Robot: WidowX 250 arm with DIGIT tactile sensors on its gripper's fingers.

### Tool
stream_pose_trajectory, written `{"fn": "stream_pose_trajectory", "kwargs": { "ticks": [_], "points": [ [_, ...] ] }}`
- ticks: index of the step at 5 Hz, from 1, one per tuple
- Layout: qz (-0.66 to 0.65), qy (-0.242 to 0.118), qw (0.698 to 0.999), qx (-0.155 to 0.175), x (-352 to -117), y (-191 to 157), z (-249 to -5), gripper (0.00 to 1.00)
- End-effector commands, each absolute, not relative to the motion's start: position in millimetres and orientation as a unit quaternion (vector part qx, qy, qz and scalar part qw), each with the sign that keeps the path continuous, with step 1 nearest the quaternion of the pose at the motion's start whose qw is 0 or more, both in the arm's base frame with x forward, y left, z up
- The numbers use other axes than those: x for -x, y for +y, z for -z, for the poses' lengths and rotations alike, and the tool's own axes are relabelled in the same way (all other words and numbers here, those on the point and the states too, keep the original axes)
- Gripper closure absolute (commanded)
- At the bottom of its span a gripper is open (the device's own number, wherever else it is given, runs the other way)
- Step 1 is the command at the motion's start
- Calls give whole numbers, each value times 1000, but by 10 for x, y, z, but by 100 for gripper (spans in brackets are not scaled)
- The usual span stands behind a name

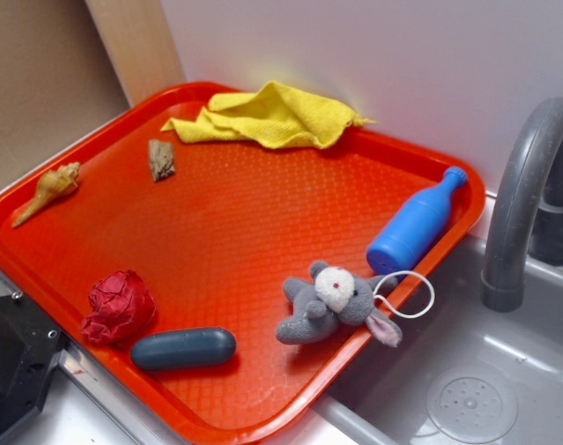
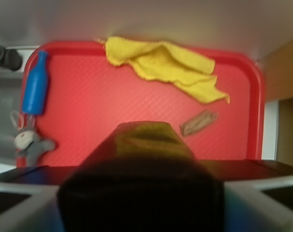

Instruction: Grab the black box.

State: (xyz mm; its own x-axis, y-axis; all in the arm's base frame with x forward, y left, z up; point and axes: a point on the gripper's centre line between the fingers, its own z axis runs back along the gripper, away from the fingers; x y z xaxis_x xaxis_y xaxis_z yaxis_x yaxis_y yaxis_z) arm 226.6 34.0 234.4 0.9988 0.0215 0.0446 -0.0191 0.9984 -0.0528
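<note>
Grasp looks made; black box [image 2: 145, 169] off the tray [image 2: 88, 111].
Gripper [image 2: 146, 205] jaws appear clamped on its sides, box above tray's near edge; only securing remains.

red tray [image 1: 225, 232] | yellow cloth [image 1: 272, 116] far edge | blue bottle [image 1: 413, 227] right rim | plush mouse [image 1: 332, 304] | blue-grey capsule bar [image 1: 183, 349] beside red crumpled ball [image 1: 119, 308] | seashell [image 1: 47, 191] | grey faucet [image 1: 527, 199]

A red tray [image 1: 262, 232] holds a plush mouse [image 1: 332, 301] beside a blue bottle [image 1: 413, 225].
</note>
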Motion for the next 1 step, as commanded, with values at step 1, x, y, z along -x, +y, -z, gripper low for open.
{"fn": "stream_pose_trajectory", "kwargs": {
  "ticks": [1],
  "points": [
    [-12, -66, 998, 7, -2212, 398, -2471, 100]
  ]
}}
